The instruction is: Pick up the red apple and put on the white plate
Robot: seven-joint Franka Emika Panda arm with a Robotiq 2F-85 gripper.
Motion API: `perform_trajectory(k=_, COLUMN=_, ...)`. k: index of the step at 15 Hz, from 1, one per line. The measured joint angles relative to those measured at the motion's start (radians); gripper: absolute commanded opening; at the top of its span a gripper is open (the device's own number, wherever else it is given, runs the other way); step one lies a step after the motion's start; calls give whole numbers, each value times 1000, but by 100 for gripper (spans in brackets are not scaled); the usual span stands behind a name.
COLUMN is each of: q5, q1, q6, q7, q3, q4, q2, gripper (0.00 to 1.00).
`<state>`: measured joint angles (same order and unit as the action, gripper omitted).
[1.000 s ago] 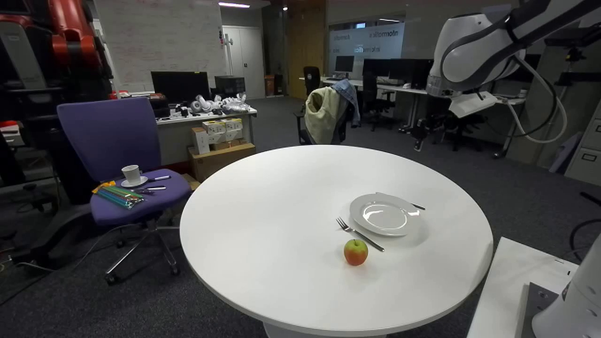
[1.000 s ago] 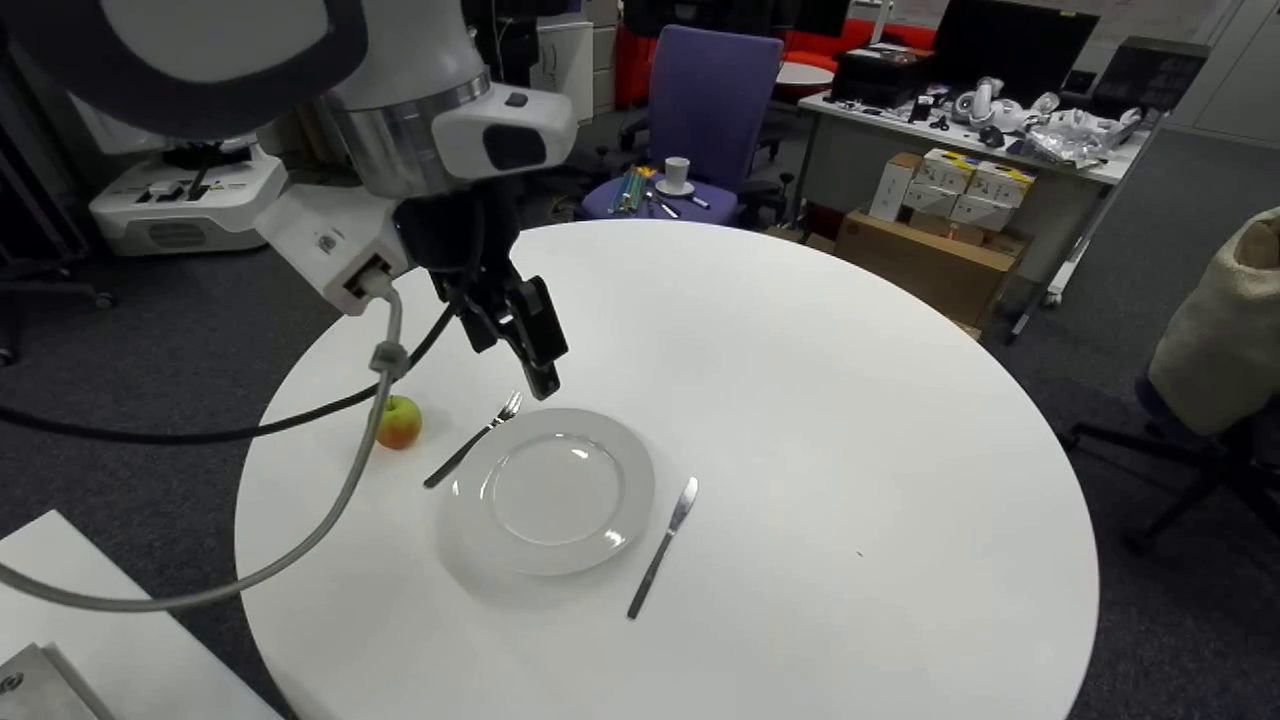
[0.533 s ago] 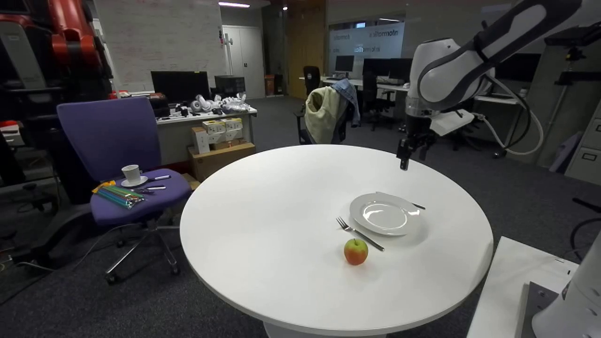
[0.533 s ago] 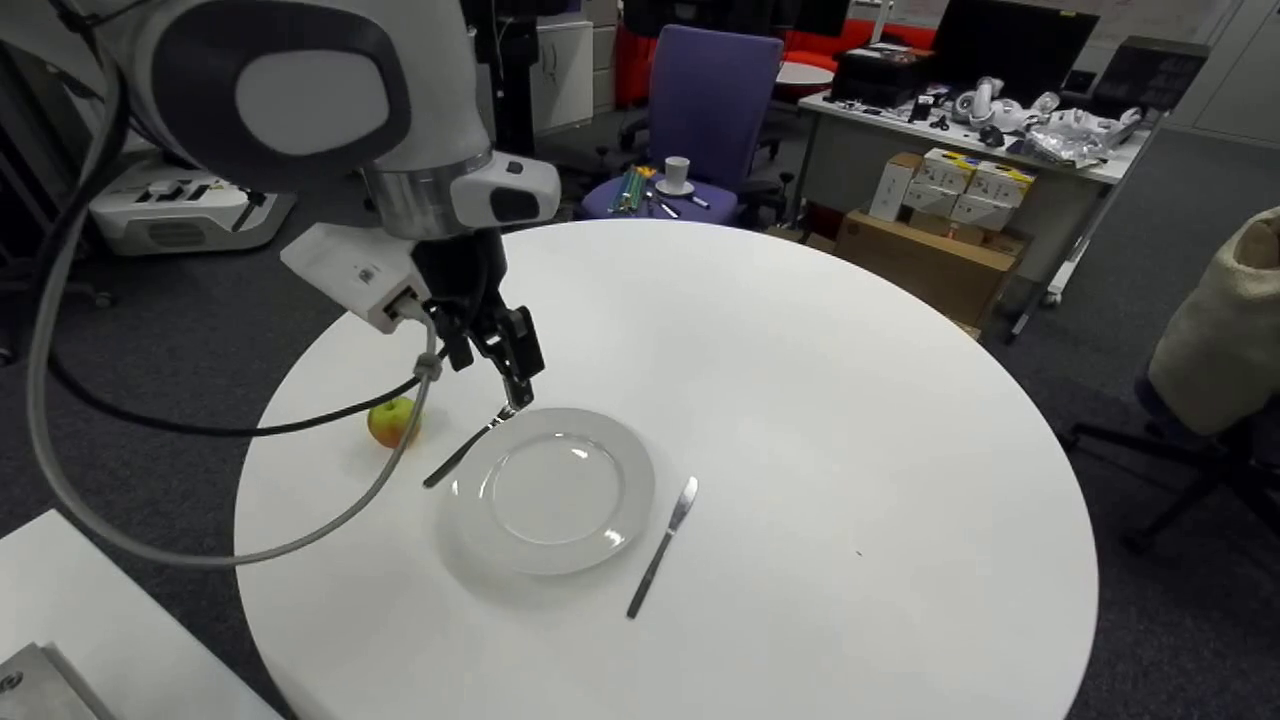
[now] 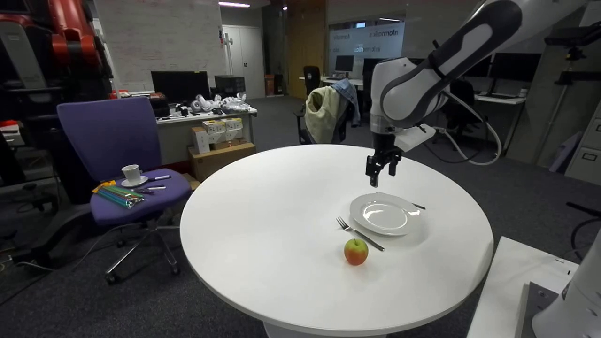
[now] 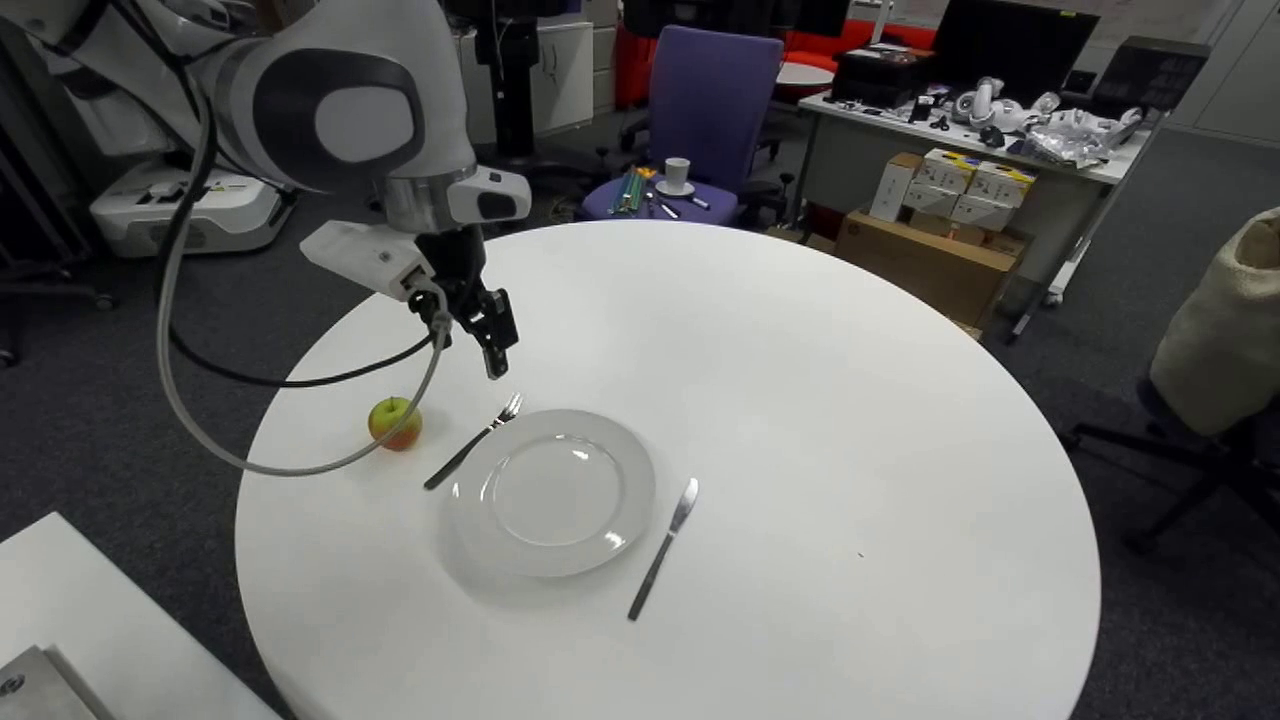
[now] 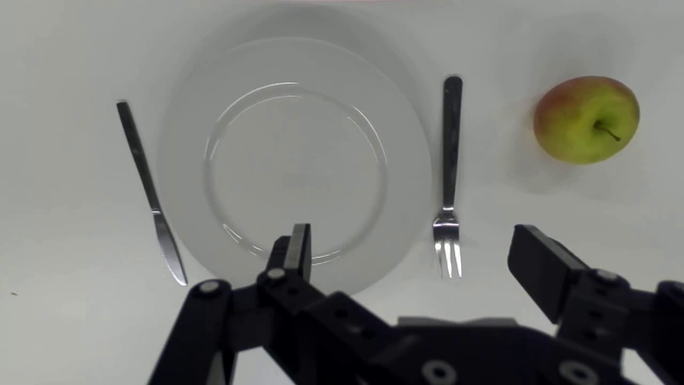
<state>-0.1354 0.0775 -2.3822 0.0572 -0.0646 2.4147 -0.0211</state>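
Note:
The red apple [image 5: 356, 252] sits on the round white table beside the fork. It also shows in an exterior view [image 6: 390, 415], partly crossed by the arm's cable, and at upper right in the wrist view [image 7: 585, 120], yellow-green on top with a red side. The white plate [image 5: 385, 214] lies flat and empty on the table, also seen in an exterior view [image 6: 555, 492] and the wrist view [image 7: 299, 160]. My gripper [image 7: 411, 227] is open with nothing between its fingers. In both exterior views the gripper [image 5: 383, 178] [image 6: 468, 356] hangs above the table, apart from apple and plate.
A fork [image 7: 451, 144] lies between the plate and the apple. A knife [image 7: 152, 192] lies on the plate's opposite side. The round white table [image 5: 263, 234] carries all of these. A grey cable [image 6: 300, 470] loops from the wrist. A purple chair [image 5: 112, 141] stands beyond the table.
My arm has swung in over the table and come lower, moving left in an exterior view, from beyond the table's edge to above the plate area. Apple, plate and cutlery have not moved.

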Motion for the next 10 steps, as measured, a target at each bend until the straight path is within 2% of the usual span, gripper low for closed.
perform_trajectory(k=6, q5=146, q1=-60, q6=0, q7=2, q3=62, q4=-76, q2=102, gripper=100)
perform_trajectory(k=10, q5=148, q1=-65, q6=0, q7=6, q3=64, q4=-79, q2=115, gripper=100)
